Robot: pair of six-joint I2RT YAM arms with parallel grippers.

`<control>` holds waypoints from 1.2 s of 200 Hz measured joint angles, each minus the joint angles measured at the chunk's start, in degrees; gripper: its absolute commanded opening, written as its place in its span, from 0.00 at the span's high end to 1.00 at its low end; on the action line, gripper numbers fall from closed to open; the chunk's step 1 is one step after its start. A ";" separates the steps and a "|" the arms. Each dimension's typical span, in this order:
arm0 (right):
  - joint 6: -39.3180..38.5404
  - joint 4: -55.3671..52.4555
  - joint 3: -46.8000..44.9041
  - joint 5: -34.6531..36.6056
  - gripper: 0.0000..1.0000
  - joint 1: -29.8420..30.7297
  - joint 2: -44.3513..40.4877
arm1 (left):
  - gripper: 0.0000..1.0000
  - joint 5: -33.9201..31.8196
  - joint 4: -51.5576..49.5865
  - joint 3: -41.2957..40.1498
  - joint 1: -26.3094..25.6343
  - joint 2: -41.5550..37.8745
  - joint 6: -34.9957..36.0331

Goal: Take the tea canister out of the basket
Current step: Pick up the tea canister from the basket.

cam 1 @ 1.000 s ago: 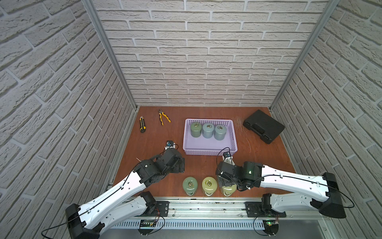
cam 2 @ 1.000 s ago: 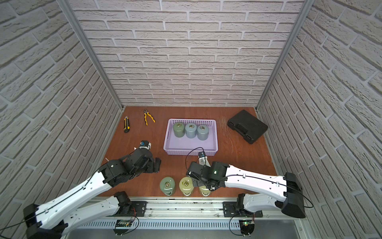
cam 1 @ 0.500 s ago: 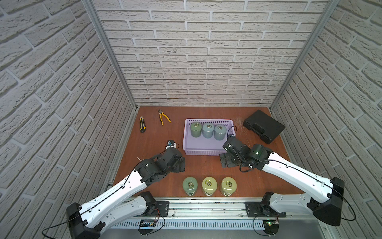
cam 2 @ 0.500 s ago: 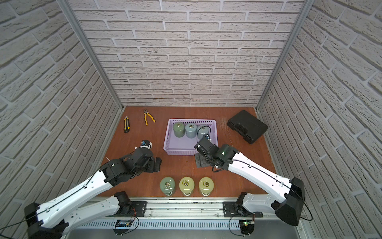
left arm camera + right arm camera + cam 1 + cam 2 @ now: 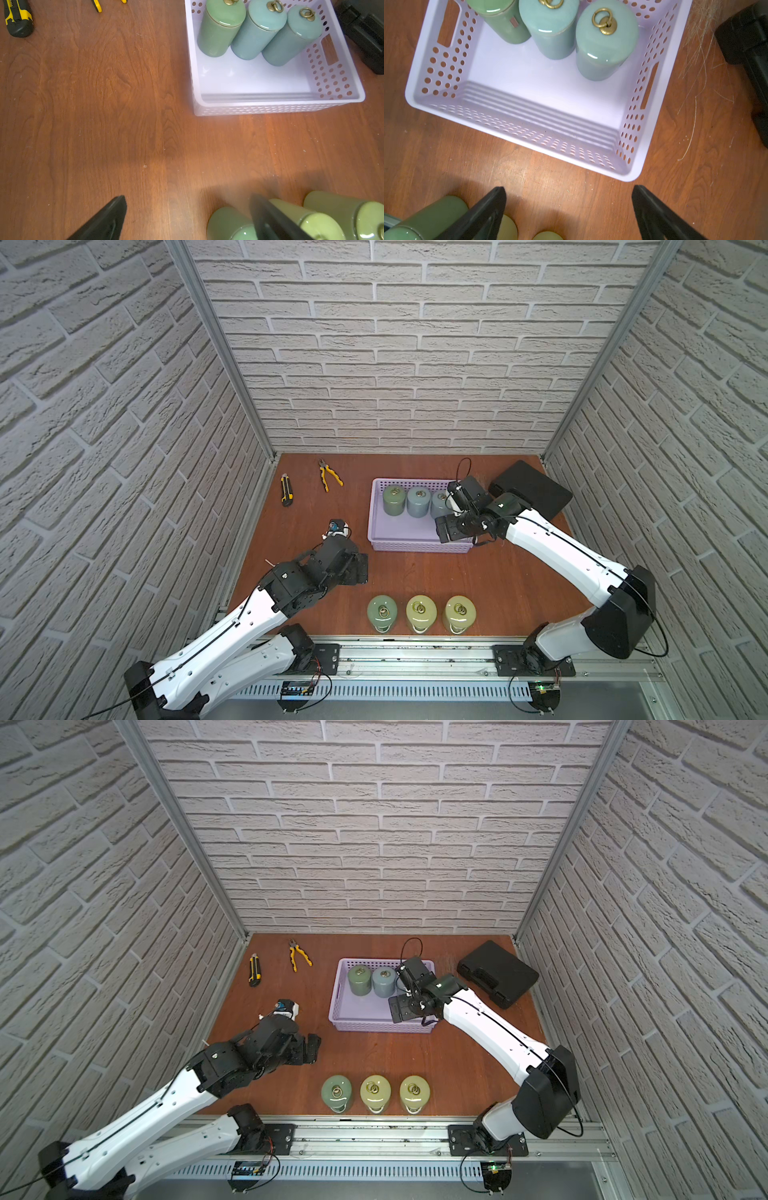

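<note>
No text, number or brand could be read anywhere in these views. In the right wrist view, the dark green glazed cylindrical canister (image 5: 497,27) standing in the lavender perforated plastic basket (image 5: 529,133) showed a small brownish rectangular patch on its side. It was too small and blurred to tell whether it bore writing. A tiny green mark sat on the black wrist housing of the right arm (image 5: 503,504) in both top views, but its form was not legible. The yellow-and-black utility knife (image 5: 17,19) and the black plastic case (image 5: 530,489) showed no lettering that could be made out.
</note>
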 measured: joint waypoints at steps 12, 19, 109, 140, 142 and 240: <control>-1.09 0.28 1.44 -0.83 0.01 -1.18 1.68 | 0.02 0.26 0.02 0.00 0.39 0.00 0.24; -1.75 0.46 2.27 -1.22 0.01 -1.86 2.67 | 0.02 0.37 0.04 0.02 0.70 0.02 0.44; -10.51 0.83 13.57 -5.16 0.01 -8.02 16.35 | 0.02 4.17 1.27 1.09 5.20 1.90 3.50; -12.07 0.90 15.26 -5.73 0.01 -9.14 19.76 | 0.02 4.85 1.42 1.11 6.29 1.90 3.98; -12.17 0.90 15.34 -5.73 0.01 -9.20 19.96 | 0.02 4.92 1.42 1.11 6.36 1.90 4.00; -14.45 1.40 21.57 -5.25 0.01 -10.80 29.73 | 0.02 5.27 1.77 1.11 8.07 2.03 4.02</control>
